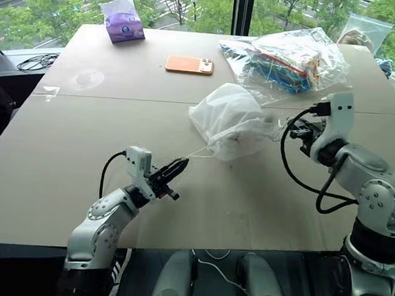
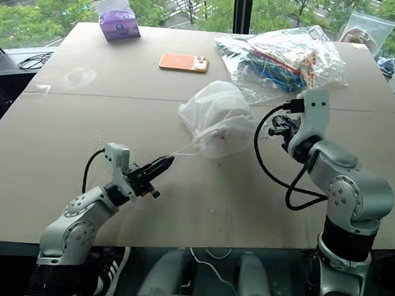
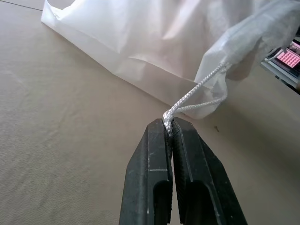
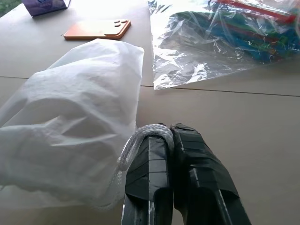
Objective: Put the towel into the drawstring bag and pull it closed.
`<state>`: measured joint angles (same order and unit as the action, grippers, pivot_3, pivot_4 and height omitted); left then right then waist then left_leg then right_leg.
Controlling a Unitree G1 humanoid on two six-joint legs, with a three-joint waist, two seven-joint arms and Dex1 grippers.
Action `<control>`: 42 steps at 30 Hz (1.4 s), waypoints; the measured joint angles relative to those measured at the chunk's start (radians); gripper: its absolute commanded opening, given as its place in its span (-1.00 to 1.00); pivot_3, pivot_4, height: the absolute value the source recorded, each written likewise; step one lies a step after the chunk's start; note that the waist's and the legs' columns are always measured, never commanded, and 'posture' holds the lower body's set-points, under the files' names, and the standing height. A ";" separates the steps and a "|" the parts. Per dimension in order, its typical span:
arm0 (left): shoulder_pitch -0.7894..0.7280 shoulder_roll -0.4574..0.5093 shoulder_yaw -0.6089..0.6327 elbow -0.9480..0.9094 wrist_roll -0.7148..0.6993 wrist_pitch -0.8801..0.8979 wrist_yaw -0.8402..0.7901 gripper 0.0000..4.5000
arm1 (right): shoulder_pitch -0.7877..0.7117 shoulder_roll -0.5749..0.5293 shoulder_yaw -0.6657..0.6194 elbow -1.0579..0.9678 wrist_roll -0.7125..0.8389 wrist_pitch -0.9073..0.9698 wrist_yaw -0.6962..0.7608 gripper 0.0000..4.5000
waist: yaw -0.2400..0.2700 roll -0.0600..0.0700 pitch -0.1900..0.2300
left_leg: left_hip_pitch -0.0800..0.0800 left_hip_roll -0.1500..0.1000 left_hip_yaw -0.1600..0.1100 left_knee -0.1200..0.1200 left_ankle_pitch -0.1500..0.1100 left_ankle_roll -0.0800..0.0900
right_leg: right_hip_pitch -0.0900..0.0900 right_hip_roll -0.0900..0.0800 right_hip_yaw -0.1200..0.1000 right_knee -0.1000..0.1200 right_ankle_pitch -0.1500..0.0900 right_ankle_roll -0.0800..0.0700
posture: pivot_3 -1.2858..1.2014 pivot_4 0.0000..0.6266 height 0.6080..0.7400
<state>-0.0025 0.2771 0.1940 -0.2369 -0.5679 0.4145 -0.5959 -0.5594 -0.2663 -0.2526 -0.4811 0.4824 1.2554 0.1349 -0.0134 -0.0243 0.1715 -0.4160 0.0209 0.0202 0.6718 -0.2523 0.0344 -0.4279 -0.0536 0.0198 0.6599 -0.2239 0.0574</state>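
The drawstring bag (image 1: pixel 231 120) sits bulging in the middle of the worktop (image 1: pixel 56 177), mouth gathered toward the near side, between the two arms; the towel can't be made out through the fabric. Left gripper (image 3: pixel 169 127) has its fingers (image 3: pixel 150 164) pressed together on a white cord (image 3: pixel 197 89) running taut to the bag's mouth, and right gripper (image 4: pixel 169 131) has its fingers together on a cord loop (image 4: pixel 140 138) at the bag's other side. Behind the bag lie an orange phone (image 1: pixel 189 65), a purple tissue pack (image 1: pixel 123 21) and a clear plastic bag (image 1: pixel 288 59) of colourful stuff.
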 measured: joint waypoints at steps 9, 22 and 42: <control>-0.230 0.057 0.118 0.171 0.221 -0.254 0.262 -0.98 | 0.005 -0.092 0.018 0.015 -0.064 -0.162 0.008 -1.00 | 0.000 0.000 0.000 | 0.000 -0.003 0.000 0.000 0.000 0.000 | 0.000 0.001 0.000 0.000 0.000 0.000 | 0.03 -0.52 1.00; -0.667 0.310 0.150 0.533 0.504 -0.579 0.556 -0.98 | -0.071 -0.126 0.069 0.136 -0.184 -0.606 0.007 -1.00 | -0.001 -0.001 0.000 | 0.000 -0.003 0.001 -0.003 0.000 0.000 | -0.001 -0.001 -0.001 -0.003 0.000 0.000 | 0.03 -0.52 1.00; -0.612 0.330 0.149 0.720 0.521 -0.707 0.590 -0.98 | 0.045 -0.164 0.069 0.198 -0.223 -0.679 -0.041 -1.00 | 0.001 -0.001 0.000 | -0.001 -0.002 0.001 -0.003 0.000 0.000 | -0.001 -0.001 -0.002 -0.003 0.000 0.000 | 0.03 -0.52 1.00</control>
<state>-0.6142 0.6067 0.3430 0.4830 -0.0465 -0.2927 -0.0060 -0.5140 -0.4298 -0.1839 -0.2830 0.2598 0.5768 0.0937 -0.0124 -0.0250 0.1718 -0.4169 0.0186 0.0215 0.6684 -0.2522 0.0341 -0.4286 -0.0550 0.0183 0.6565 -0.2237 0.0578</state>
